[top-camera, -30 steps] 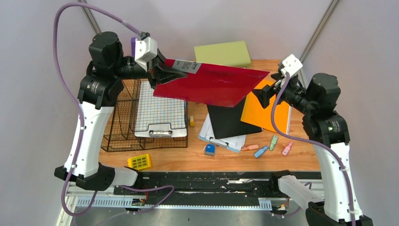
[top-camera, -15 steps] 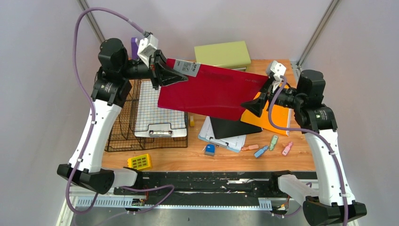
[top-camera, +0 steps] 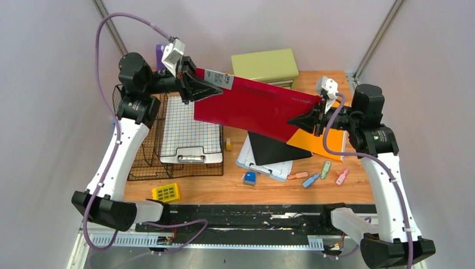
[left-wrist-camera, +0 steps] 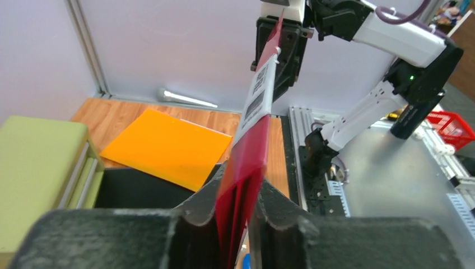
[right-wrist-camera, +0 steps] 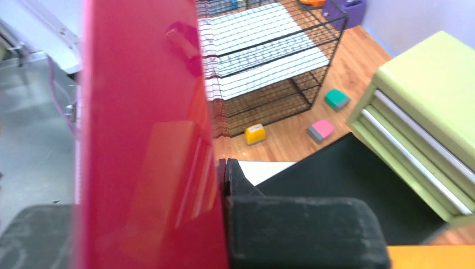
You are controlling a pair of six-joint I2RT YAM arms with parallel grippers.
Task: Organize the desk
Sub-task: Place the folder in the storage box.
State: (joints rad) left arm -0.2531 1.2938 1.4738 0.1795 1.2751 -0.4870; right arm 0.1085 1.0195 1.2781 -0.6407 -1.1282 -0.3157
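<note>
Worktop (top-camera: 224, 193): a rectangle of light orange-brown wood-grain planks. It fills the space ahead of both arm bases, with a black and metal rail (top-camera: 252, 216) along its near edge. Pale lilac walls (top-camera: 252, 28) close in the far side and both flanks, and bare metal posts stand at the far corners.

Left side: black wire basket (top-camera: 134, 162), open mesh, holding a clipboard (top-camera: 187, 131) with grid paper and a metal clip. A yellow keypad-like block (top-camera: 166, 193) lies near the front edge.

Far centre: matte green cabinet (top-camera: 264, 64), boxy, with rounded corners.

Centre and right: flat black sheet (top-camera: 274, 148) on top of a second clipboard with papers (top-camera: 252, 159). An orange sheet (top-camera: 319, 140) lies beside it. Small pastel clips (top-camera: 325, 168) are scattered near the front right, with a blue block (top-camera: 250, 178) close by.

Red folder (top-camera: 252, 106): glossy, thin and rectangular, with a white barcode label (top-camera: 218, 79) at one corner. It is off the worktop and tilted.

Left fingers (top-camera: 204, 88): opening at the labelled end, with more than the folder's thickness between them.

Right fingers (top-camera: 299, 120): fully closed on the opposite edge, the red surface pressed against the black pad.
</note>
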